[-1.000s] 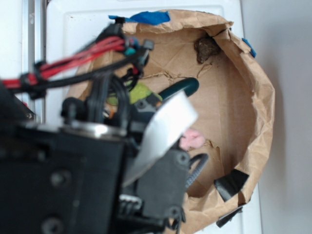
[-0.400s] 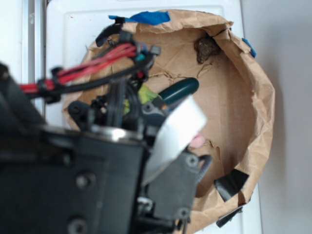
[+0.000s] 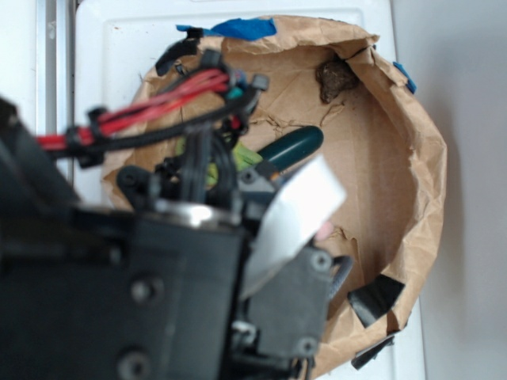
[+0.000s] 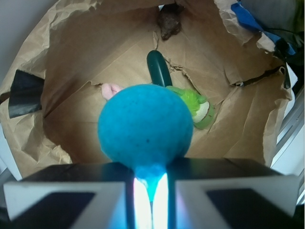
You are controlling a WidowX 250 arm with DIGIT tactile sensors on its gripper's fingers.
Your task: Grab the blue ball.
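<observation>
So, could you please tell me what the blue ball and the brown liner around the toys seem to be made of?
The blue ball, pinched in the pincer, looks like foam or soft rubber: matte, finely grained, no shine. The brown liner looks like kraft paper: dull, creased and torn along its edges.

From the exterior view we look down from behind the arm (image 3: 142, 269), toward 12 o'clock. The wrist view looks closely down. Both share the paper bag (image 3: 412, 182) (image 4: 71, 62).
</observation>
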